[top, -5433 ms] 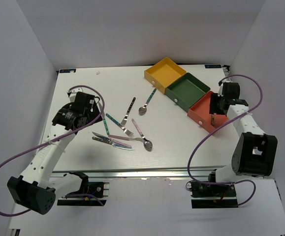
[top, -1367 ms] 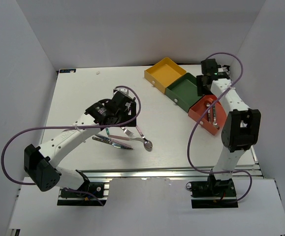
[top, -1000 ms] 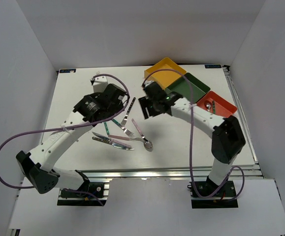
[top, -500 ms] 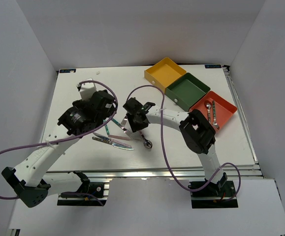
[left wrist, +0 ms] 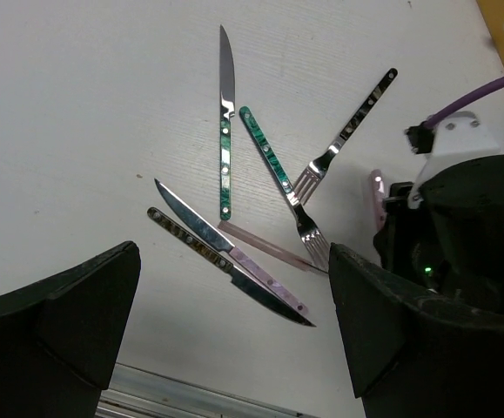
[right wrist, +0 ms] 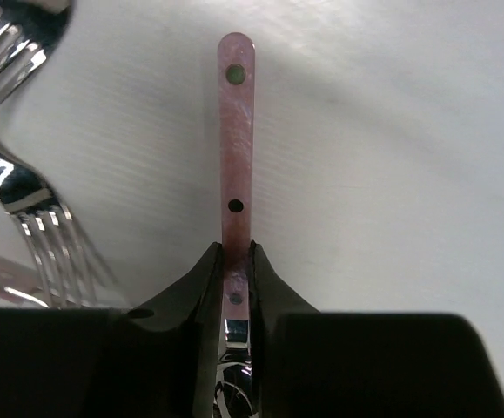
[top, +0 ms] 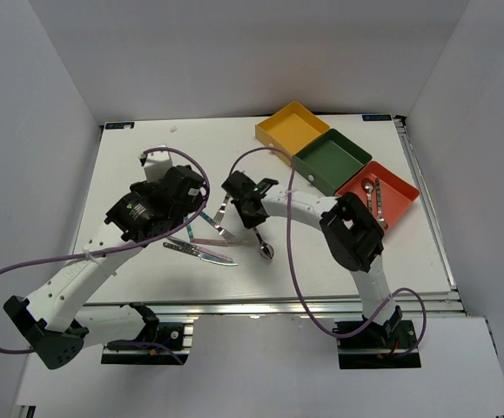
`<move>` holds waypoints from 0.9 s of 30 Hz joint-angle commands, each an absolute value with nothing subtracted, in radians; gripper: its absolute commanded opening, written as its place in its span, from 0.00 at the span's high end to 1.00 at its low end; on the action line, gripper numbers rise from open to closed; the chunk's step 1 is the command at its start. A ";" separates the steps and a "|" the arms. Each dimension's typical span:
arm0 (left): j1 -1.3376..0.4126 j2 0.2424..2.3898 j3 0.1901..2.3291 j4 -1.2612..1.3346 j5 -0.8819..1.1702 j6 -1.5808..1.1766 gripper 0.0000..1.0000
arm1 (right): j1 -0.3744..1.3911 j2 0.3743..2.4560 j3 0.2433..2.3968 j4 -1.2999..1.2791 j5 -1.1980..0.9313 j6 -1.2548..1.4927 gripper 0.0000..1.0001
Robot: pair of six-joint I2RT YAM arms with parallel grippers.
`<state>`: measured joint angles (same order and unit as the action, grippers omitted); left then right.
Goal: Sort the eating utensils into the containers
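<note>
The white surface [top: 138, 157] carries three square trays in a diagonal row at its far right. The yellow tray [top: 293, 124] is farthest back, the dark green tray [top: 332, 158] is in the middle, and the red-orange tray [top: 397, 187] is nearest, with two silver utensils [top: 379, 212] lying in it. My left gripper [left wrist: 232, 257] hangs above the loose pile with its fingers spread wide apart, holding nothing. My right gripper [right wrist: 236, 261] sits low over the middle of the surface, its fingers pinched on the pink handle of a spoon [right wrist: 237, 131]. I cannot tell whether the spoon is off the surface. Close by lie a teal-handled knife [left wrist: 225, 131], a teal-handled fork [left wrist: 273, 165], a dark-handled fork [left wrist: 349, 131] and two knives [left wrist: 191, 226] lying close together.
</note>
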<state>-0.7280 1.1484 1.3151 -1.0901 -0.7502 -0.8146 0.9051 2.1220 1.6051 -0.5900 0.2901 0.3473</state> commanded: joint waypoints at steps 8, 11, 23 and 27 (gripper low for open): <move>-0.726 1.088 1.279 -1.029 -0.746 -0.767 0.02 | 0.536 1.741 1.534 -0.635 0.452 0.075 1.00; -0.727 1.088 1.270 -1.016 -0.730 -0.756 0.02 | 0.407 1.683 1.509 -0.609 0.491 0.026 1.00; -0.727 1.150 1.269 -0.962 -0.542 -0.657 0.02 | 0.068 1.785 1.571 -0.526 0.471 -0.034 1.00; -0.726 1.166 1.266 -0.966 -0.514 -0.650 0.02 | 0.040 1.816 1.563 -0.526 0.462 -0.070 1.00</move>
<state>-0.7280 1.1645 1.2713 -0.9821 -0.5671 -0.6758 0.0563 1.8141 1.5284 -0.5724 0.4671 -0.0227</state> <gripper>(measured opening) 0.980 0.175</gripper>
